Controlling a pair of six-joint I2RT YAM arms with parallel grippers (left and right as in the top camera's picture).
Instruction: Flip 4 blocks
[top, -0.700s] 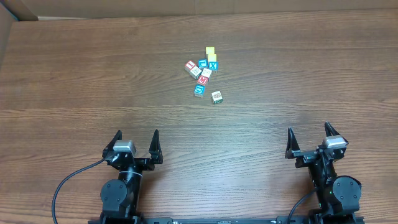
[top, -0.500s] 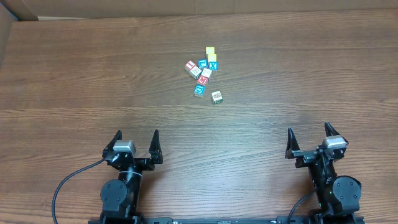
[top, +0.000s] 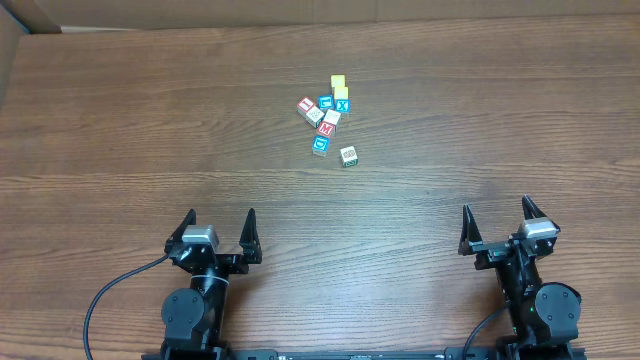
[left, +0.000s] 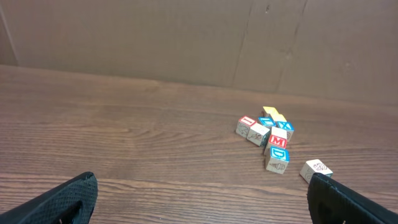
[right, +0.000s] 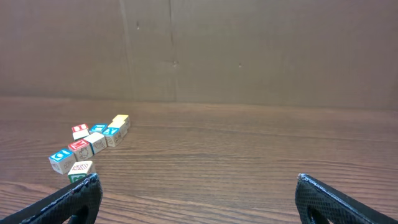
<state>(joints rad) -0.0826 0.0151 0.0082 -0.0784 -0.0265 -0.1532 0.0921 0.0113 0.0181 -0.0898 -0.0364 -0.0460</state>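
Alphabet blocks (top: 325, 118) were clustered at the bench (top: 150, 120) far centre, green-printed block (top: 348, 156) was set just apart, left fingers (top: 251, 232) and right fingers (top: 467, 228) were spread wide, nothing was pinched, well apart from the cluster.

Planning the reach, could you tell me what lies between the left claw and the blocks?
Nothing: the overhead view shows only bare table between left claw and blocks.

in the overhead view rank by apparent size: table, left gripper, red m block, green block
1. table
2. left gripper
3. red M block and green block: they look alike, so unranked
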